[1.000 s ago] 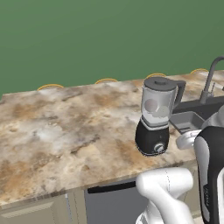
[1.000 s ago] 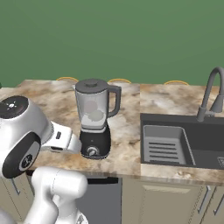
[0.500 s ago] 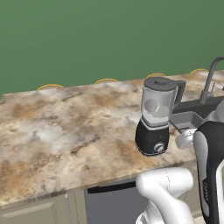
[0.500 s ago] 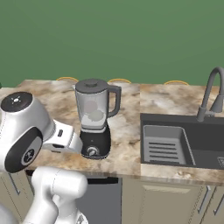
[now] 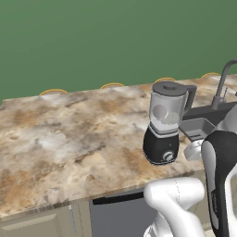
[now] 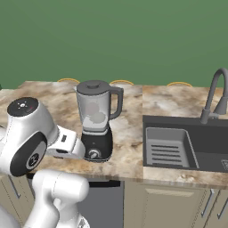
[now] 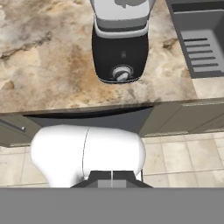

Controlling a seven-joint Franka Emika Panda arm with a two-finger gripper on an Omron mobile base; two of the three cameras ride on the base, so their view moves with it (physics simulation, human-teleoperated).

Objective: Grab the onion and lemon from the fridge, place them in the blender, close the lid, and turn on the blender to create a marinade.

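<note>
The blender (image 5: 165,125) stands on the marbled counter (image 5: 69,139) near its front edge, just beside the sink (image 6: 178,144), which lies on the side of the jar's dark handle. Through the cloudy jar two small round shapes show: the paler one, taken to be the onion (image 5: 159,111), sits beside the faintly greenish one, taken to be the lemon (image 5: 172,118), both low in the jar above the black base. The lid (image 6: 92,85) rests on the mouth of the jar, with its raised knob uppermost, and it looks seated flat all round. So the fetching, the loading and the closing appear to be done; what looks left is the last step, turning the small silver knob (image 7: 121,73) on the front of the base. Whether the knob has already been turned cannot be told, since nothing in the jar looks stirred or blurred. The hand (image 7: 112,176) is pulled back from the blender, out over the floor in front of the lower cabinets, looking toward the knob from above the counter edge. Its two fingertips are pressed together with no gap between them, and nothing is held. To finish, it would likely have to travel forward and down to reach the knob.
</note>
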